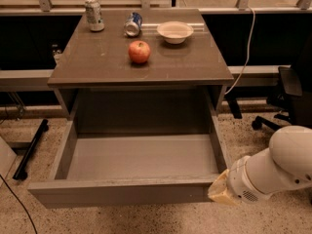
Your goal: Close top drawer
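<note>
Top drawer (117, 195): pulled far out beneath the surface (97, 67), smooth grey walls and floor showing.
Handling: probably stiff, fairly heavy, gliding on runners; smooth handle-less front, best pushed flat near its middle.
On surface: can (94, 14), tipped can (132, 23), apple (139, 51), bowl (175, 31).
Hand (220, 192): lower right, at the front panel's right end; closed.

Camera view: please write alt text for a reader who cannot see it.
The top drawer stands wide open and empty, with the gripper at its front right corner. On the cabinet top: an apple, a bowl, an upright can, a tipped can.
</note>
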Controlling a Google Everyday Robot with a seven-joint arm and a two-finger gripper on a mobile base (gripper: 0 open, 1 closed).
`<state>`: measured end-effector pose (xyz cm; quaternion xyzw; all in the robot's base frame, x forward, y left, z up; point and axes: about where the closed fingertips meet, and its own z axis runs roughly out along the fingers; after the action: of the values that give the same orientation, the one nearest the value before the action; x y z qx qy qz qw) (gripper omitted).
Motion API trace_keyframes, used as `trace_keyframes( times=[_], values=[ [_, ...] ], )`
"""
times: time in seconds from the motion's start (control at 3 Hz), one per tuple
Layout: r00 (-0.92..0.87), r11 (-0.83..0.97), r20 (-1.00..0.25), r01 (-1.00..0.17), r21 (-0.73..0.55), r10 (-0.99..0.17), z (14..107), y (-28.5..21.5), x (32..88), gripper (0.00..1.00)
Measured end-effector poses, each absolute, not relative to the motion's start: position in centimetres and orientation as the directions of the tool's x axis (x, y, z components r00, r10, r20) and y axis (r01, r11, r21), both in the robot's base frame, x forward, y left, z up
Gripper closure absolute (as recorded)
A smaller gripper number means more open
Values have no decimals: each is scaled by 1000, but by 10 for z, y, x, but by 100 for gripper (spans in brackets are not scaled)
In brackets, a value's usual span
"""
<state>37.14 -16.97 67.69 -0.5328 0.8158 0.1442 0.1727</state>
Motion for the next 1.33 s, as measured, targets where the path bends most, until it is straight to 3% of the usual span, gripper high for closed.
trace_keyframes(
  times=[1.33],
  values=[
    [-367, 458, -504, -887, -64, -782, 667, -159, 416, 100]
  ],
)
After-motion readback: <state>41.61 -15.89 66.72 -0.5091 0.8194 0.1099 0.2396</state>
